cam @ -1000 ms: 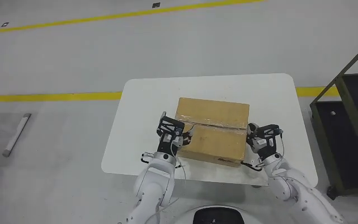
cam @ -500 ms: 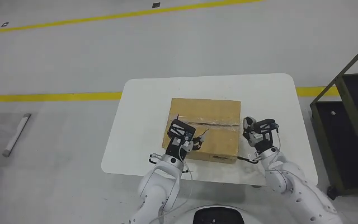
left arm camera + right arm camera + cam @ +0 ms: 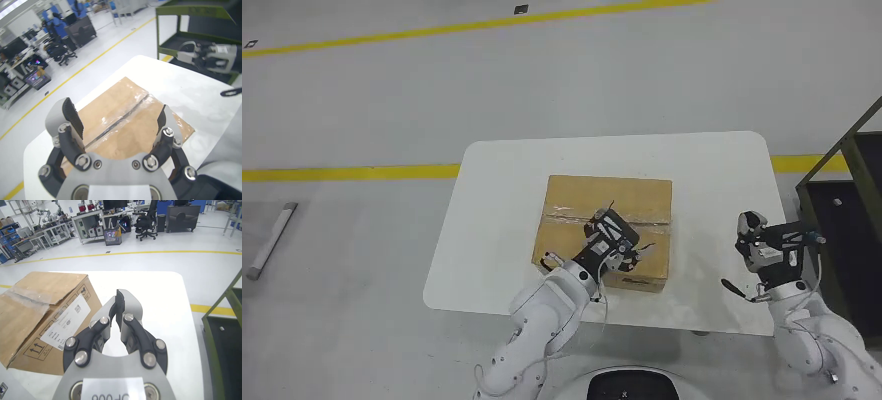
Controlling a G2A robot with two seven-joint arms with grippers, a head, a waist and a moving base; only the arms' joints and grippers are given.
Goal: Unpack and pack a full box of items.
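Because the cardboard box (image 3: 607, 225) is closed, with clear tape (image 3: 121, 121) along its top seam, what it holds cannot be seen. In the top view the left tool (image 3: 614, 240) covers part of the box's near half, and no view settles whether it touches the lid or hangs just above it. In the left wrist view the right tool (image 3: 208, 56) is a blurred shape at the frame's edge.

The left tool (image 3: 116, 109) has its fingers spread wide and holds nothing; the taped seam runs between them. The right tool (image 3: 119, 298) has its fingers pressed together, pinching nothing, over bare table (image 3: 712, 170).

The left arm reaches forward and across from the near table edge, its wrist over the box's near right part. The right arm is bent beside the table's right edge, its tool (image 3: 762, 245) well apart from the box, facing the box's end that bears a white label (image 3: 66, 323).

The box sits near the table's middle.
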